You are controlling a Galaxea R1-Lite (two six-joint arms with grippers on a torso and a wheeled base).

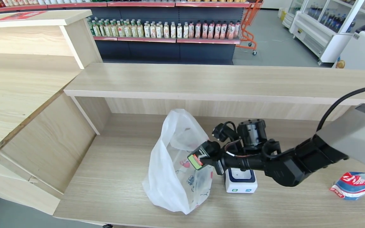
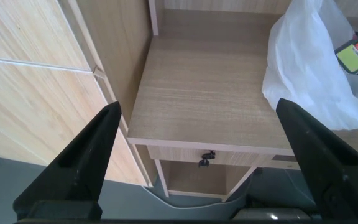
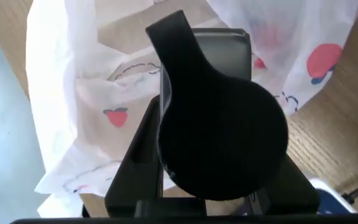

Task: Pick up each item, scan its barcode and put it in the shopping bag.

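Status: right gripper [image 1: 203, 154] clamps green-labelled pack [image 1: 196, 161] at shopping bag [image 1: 169, 177] mouth, drop pending; left gripper [image 2: 199, 107] jaws wide apart, empty; blue-red pouch [image 1: 356, 185] on counter [image 1: 280, 210], not yet scanned

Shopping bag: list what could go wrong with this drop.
1. The shopping bag is limp and unsupported. The green-labelled item in the right gripper hangs by the bag's slack side, so it may snag the plastic or miss the opening.
2. The bag stands near the front edge of the counter, so a push could slide it off.
3. The scanner sits just under the arm and might get knocked.
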